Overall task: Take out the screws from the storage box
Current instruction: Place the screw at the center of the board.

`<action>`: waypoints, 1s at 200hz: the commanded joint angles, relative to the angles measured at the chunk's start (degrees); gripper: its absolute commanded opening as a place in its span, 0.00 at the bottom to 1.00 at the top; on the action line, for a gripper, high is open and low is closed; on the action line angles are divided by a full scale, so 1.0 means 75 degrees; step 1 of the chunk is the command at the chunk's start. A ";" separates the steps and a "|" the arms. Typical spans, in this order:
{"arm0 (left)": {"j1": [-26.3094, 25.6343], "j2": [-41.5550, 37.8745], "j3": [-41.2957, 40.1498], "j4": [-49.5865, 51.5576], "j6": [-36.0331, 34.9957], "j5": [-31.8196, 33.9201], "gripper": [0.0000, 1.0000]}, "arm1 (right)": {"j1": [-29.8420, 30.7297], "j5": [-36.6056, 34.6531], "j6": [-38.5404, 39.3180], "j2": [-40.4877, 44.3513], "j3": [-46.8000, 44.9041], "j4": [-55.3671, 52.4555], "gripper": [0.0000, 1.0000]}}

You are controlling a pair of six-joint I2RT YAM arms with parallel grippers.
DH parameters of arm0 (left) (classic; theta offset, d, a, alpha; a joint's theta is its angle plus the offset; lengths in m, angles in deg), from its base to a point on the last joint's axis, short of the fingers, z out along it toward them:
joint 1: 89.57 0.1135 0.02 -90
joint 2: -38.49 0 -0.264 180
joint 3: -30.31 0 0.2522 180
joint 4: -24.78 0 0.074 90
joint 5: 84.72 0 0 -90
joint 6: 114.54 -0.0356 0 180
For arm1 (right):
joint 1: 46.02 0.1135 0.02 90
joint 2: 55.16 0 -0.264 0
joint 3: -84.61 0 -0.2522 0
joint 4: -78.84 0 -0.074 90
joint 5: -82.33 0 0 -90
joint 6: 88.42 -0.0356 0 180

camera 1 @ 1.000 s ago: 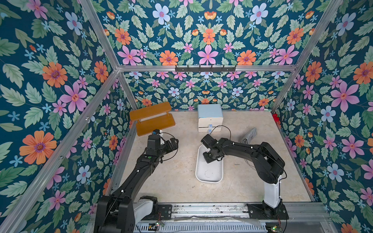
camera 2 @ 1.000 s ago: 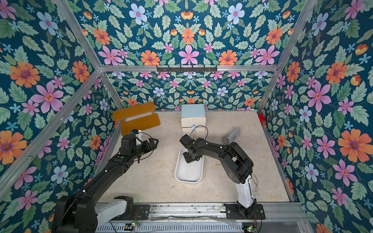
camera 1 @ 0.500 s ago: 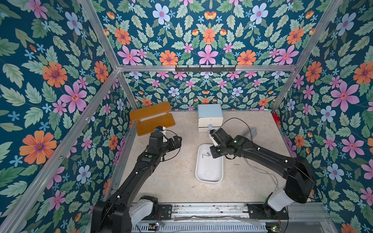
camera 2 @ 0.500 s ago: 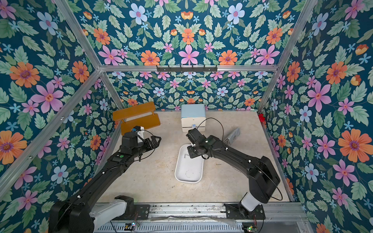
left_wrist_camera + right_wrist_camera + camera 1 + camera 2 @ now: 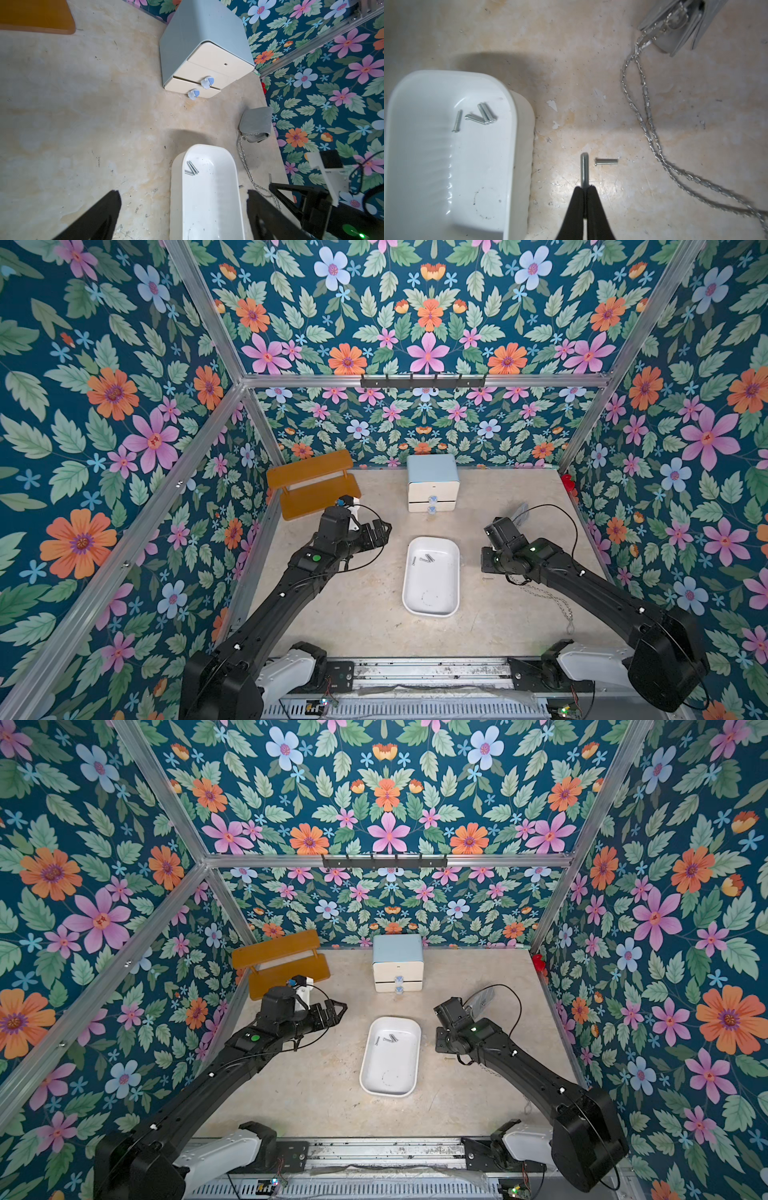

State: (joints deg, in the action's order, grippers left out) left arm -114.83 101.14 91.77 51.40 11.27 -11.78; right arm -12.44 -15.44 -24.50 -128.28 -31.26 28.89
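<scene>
Floral walls [image 5: 415, 323] enclose the tabletop [image 5: 365, 626]; at its middle the storage box [image 5: 432, 589] is set, screws [image 5: 427, 559] inside. One screw [image 5: 584, 170] is pinched in the closed right gripper [image 5: 585, 188] toward the right edge, apparently for release; the left gripper [image 5: 380, 533] is held wide open, empty.

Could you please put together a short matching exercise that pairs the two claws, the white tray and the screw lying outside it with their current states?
Things:
1. left claw
2. right claw
3. storage box
4. loose screw

States:
A. lies on the table
B. shut on a gripped screw
C. open, empty
D. contains several screws

Pairs: 1-C; 2-B; 3-D; 4-A
</scene>
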 commanded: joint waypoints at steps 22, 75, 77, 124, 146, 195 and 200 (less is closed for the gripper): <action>-0.1043 0.0193 0.0416 0.0531 0.0058 -0.0005 0.98 | -0.0197 -0.0366 -0.0755 -0.0441 -0.0431 0.0231 0.08; -0.2490 0.0827 0.0446 -0.0241 0.1273 0.0575 0.98 | -0.0441 -0.0066 -0.0765 -0.0543 -0.0998 0.0890 0.13; -0.2541 0.0864 0.0448 -0.0295 0.1290 0.0584 0.98 | -0.0439 -0.0066 -0.0755 -0.0564 -0.0997 0.0897 0.13; -0.3037 0.2097 0.0644 -0.0805 0.1673 0.0753 0.95 | -0.0572 0.0087 -0.0705 -0.0986 -0.1056 0.1268 0.18; -0.3031 0.2258 0.0352 -0.1596 0.2300 0.0744 0.91 | -0.0692 0.0125 -0.0716 -0.1104 -0.0999 0.1268 0.23; -0.3297 0.2906 0.1302 -0.0931 0.2025 0.1238 0.87 | -0.0786 0.0193 -0.0720 -0.0889 -0.0974 0.1332 0.27; -0.3332 0.3001 0.1535 -0.0693 0.1826 0.1307 0.84 | -0.0786 0.0184 -0.0700 -0.0835 -0.0959 0.1321 0.27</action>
State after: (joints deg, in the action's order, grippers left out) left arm -138.76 121.49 97.89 42.42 29.32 -5.14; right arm -18.34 -14.07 -29.97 -135.76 -38.91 38.21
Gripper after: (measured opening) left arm 0.891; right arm 0.265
